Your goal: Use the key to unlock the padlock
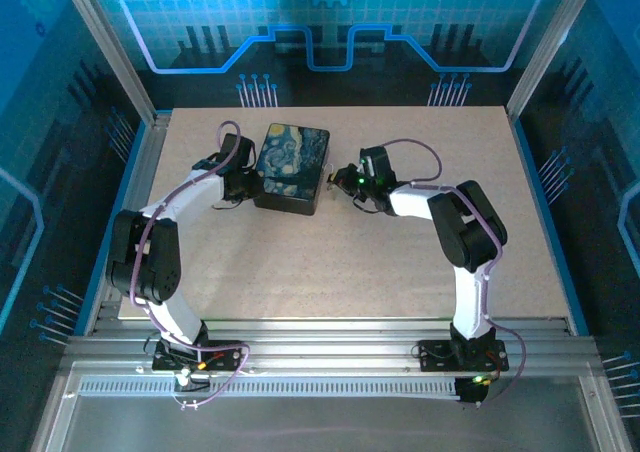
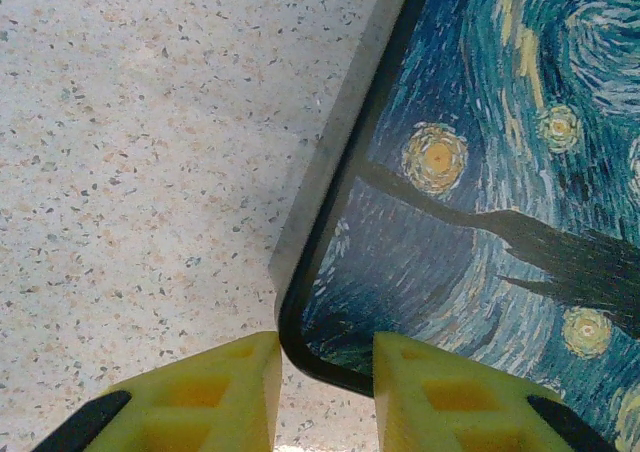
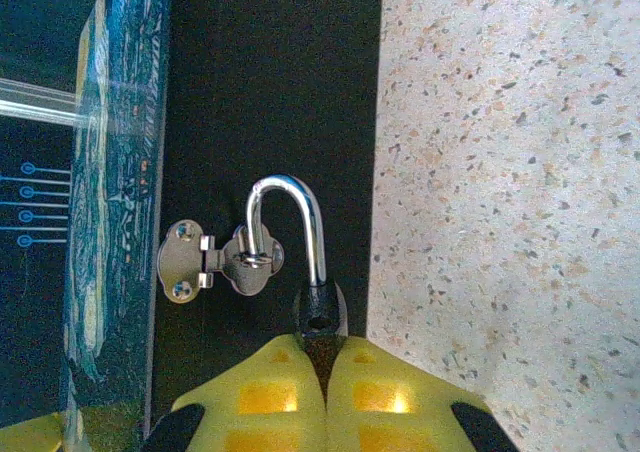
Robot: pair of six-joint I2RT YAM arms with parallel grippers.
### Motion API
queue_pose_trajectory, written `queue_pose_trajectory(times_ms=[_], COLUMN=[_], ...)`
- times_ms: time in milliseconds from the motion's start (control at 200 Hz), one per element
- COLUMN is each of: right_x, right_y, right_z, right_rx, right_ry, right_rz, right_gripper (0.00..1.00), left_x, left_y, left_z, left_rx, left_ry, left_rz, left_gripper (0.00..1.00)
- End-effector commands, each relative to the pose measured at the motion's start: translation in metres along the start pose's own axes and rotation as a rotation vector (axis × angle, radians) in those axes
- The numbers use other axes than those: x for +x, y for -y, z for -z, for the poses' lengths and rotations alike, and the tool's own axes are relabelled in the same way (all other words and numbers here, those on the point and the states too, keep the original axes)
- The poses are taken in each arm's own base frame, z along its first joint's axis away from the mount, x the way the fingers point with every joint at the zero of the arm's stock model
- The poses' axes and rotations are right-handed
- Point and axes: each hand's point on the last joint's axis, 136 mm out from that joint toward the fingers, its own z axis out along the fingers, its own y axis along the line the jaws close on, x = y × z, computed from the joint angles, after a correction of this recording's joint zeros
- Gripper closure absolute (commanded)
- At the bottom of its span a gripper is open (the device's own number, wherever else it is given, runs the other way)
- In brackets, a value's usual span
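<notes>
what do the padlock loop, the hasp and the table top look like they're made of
The padlock shackle looks like polished steel: bright, mirror-like glints. The hasp seems duller silvery metal, perhaps plated, with screw heads. The table is pale and speckled, maybe laminate or composite stone; the look leaves it open.

A dark box (image 1: 292, 167) lies toward the far middle of a pale speckled table (image 1: 380, 272), turned slightly askew. Its lid carries a swirling blue-and-yellow night-sky painting, and its side walls are plain black with rounded corners. On one wall sits a small silvery hasp (image 3: 215, 260), its plate fixed by two screws near the lid edge. Aluminium rails (image 1: 320, 357) line the table's near edge, and blue circuit-patterned panels (image 1: 200, 22) stand behind.
</notes>
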Motion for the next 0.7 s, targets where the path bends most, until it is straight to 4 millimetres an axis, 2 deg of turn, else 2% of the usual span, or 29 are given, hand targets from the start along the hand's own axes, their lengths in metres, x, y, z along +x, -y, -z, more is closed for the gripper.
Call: queue_pose_trajectory(times_ms=[0, 165, 305, 400, 620, 695], right_x=[-0.034, -0.032, -0.038, -0.035, -0.024, -0.013], right_y=[-0.011, -0.008, -0.018, -0.021, 0.013, 0.032], right_z=[-0.007, -0.006, -0.010, -0.009, 0.017, 0.030], right_rx=[-0.023, -0.015, -0.091, -0.063, 0.067, 0.125], right_ry=[0.128, 0.130, 0.156, 0.118, 0.051, -0.001], right_rz=[-0.021, -0.040, -0.111, -0.093, -0.053, -0.041], right_gripper=[1.00, 1.00, 1.00, 1.00, 1.00, 1.00], left_x=[0.071, 0.069, 0.070, 0.067, 0.043, 0.031], left_y=[-0.038, -0.037, -0.037, -0.036, -0.022, -0.016], left_z=[-0.018, -0.019, -0.020, -0.018, -0.003, 0.005], left_rx=[-0.135, -0.135, -0.131, -0.129, -0.091, -0.066], left_ry=[-0.249, -0.246, -0.249, -0.239, -0.185, -0.153], left_rz=[-0.014, -0.021, -0.012, -0.012, -0.008, -0.013], left_gripper=[0.70, 0.70, 0.70, 0.70, 0.61, 0.55])
